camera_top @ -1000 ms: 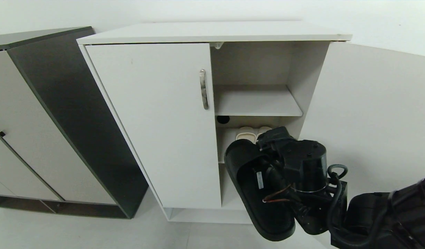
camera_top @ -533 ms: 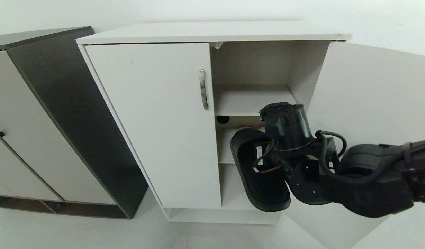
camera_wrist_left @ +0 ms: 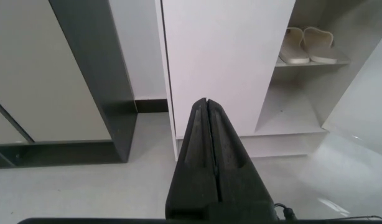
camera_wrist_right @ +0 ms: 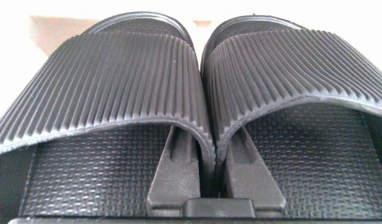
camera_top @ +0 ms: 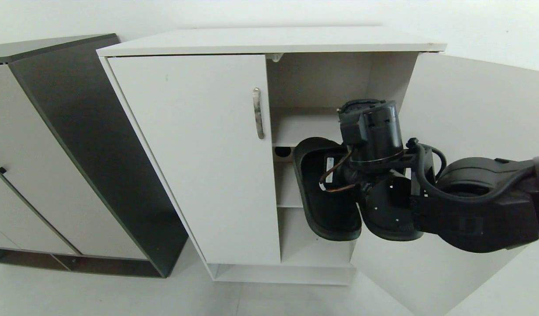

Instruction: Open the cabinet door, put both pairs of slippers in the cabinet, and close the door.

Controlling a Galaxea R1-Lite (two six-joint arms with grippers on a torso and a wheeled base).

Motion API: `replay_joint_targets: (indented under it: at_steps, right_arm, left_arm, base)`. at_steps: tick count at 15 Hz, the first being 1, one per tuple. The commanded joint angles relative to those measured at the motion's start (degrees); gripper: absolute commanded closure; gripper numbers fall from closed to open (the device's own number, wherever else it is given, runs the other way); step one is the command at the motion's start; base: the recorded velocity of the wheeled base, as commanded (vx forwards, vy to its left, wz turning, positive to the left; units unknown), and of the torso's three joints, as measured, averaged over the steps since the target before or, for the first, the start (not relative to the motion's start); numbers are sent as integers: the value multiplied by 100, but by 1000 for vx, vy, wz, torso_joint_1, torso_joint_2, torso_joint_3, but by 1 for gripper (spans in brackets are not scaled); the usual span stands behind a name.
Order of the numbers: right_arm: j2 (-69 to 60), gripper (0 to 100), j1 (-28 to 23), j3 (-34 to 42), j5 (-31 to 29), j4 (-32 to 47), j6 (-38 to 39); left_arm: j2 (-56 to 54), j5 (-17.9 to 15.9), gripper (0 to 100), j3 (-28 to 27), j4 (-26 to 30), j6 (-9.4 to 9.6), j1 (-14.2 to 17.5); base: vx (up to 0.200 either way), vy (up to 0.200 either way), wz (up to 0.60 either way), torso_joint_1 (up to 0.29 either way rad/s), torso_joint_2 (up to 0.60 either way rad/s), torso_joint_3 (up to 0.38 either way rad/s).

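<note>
A plain white wall (camera_top: 493, 26) runs along the far side. The floor (camera_top: 120, 298) is pale grey and smooth. At the left stands a cupboard (camera_top: 89, 145) with a dark grey side and pale front.

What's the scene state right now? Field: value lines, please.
cabinet: white, two doors
left door: shut
right door: swung open
white slippers: pair side by side on a shelf in the open right half
black slippers: pair held together in front of the open right half, not set down
right end effector: one finger inside each black slipper, pinching their inner sides together
left end effector: shut, holding nothing, low in front of the left door
</note>
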Motion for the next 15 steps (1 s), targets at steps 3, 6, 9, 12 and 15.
replay_joint_targets:
  at_steps: [3, 6, 9, 12, 15]
  right_arm:
    - [43, 100, -22, 387, 9, -709, -401]
    - [43, 100, -22, 387, 9, -744, -445]
    - [43, 100, -31, 387, 9, -771, -445]
    - [51, 100, -58, 387, 18, -771, -445]
    - [95, 100, -66, 387, 53, -876, -428]
  left_arm:
    - [-1, -8, 100, 0, -2, 6, 0]
    - [-1, 1, 100, 0, -2, 6, 0]
    - [-1, -8, 100, 0, 6, 6, 0]
    - [-1, -8, 100, 0, 6, 6, 0]
    - [-1, -8, 100, 0, -2, 6, 0]
  base:
    - [133, 0, 0, 0, 3, 2]
    - [200, 0, 0, 2, -1, 1]
    - [200, 0, 0, 5, -1, 1]
    - [200, 0, 0, 2, 1, 2]
    - [67, 0, 0, 1, -1, 4]
